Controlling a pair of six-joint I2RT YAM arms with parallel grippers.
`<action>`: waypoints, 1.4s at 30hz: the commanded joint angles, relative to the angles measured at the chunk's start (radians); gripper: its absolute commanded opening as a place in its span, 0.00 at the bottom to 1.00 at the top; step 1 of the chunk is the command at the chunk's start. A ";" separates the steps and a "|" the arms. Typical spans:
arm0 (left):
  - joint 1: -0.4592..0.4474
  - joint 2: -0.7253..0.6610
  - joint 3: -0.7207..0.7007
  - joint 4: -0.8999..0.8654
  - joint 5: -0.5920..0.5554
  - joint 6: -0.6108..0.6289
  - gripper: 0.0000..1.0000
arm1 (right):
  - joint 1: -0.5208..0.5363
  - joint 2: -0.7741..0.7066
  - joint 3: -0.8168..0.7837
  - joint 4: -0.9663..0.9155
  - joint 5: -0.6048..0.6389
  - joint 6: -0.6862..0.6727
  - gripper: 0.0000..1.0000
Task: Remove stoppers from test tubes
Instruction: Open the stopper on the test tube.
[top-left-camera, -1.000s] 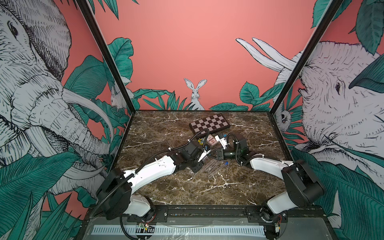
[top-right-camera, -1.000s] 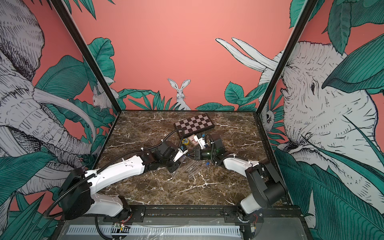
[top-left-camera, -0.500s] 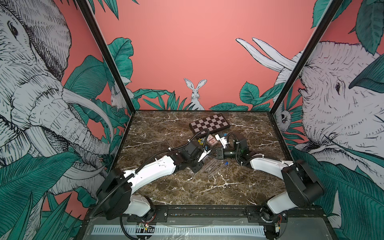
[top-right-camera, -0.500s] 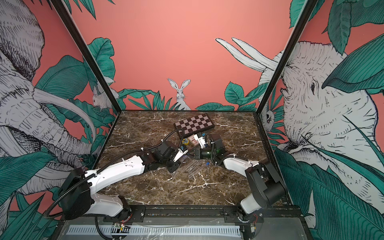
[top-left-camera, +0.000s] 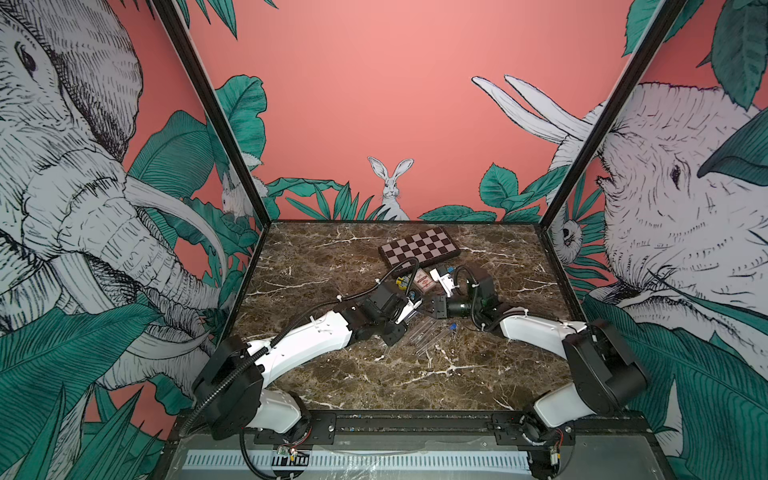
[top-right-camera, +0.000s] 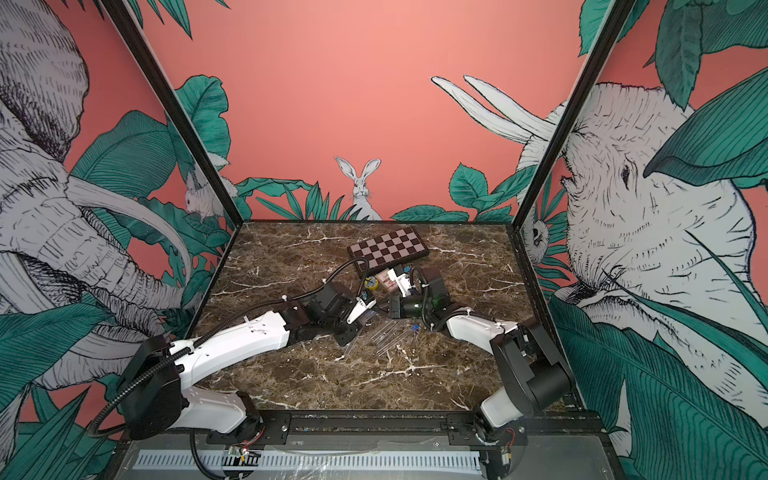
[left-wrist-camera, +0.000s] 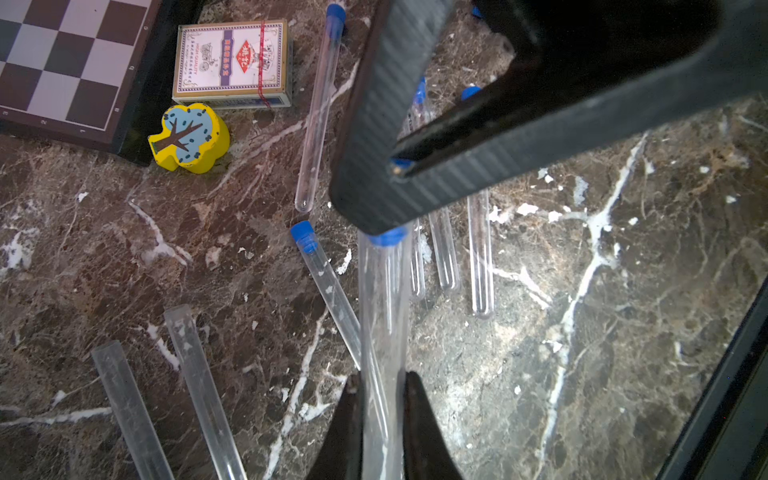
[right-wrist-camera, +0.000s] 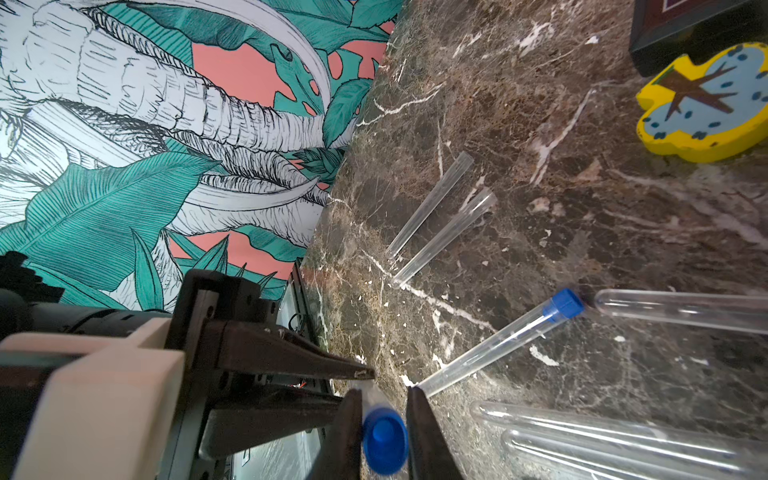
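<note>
My left gripper (left-wrist-camera: 380, 386) is shut on a clear test tube (left-wrist-camera: 380, 328) and holds it above the marble. The tube's blue stopper (right-wrist-camera: 384, 440) sits between the jaws of my right gripper (right-wrist-camera: 384, 399), which press it from both sides. In both top views the two grippers (top-left-camera: 411, 309) (top-right-camera: 386, 307) meet tip to tip at mid-table. Several more test tubes lie below. Some have their stoppers (left-wrist-camera: 303, 237) in, and two (right-wrist-camera: 430, 203) lie open-ended. A loose stopper (top-left-camera: 453, 328) rests near the right arm.
A chessboard (top-left-camera: 419, 247) lies behind the grippers. A card box (left-wrist-camera: 232, 62) and a yellow tree-shaped block (left-wrist-camera: 189, 137) sit just in front of it. Printed walls enclose the table on three sides.
The right gripper's jaws have narrowed onto the stopper. Both arms stay about where they were, and the left keeps its hold on the tube.
</note>
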 joint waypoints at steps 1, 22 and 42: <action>-0.002 -0.019 0.003 -0.008 0.004 0.007 0.08 | 0.006 0.007 0.003 0.024 -0.017 -0.013 0.20; -0.002 -0.018 0.015 -0.015 -0.001 0.018 0.08 | 0.007 0.006 0.018 -0.025 -0.022 -0.044 0.14; -0.002 -0.011 0.018 -0.015 -0.003 0.016 0.08 | 0.005 0.010 0.010 -0.016 -0.029 -0.042 0.15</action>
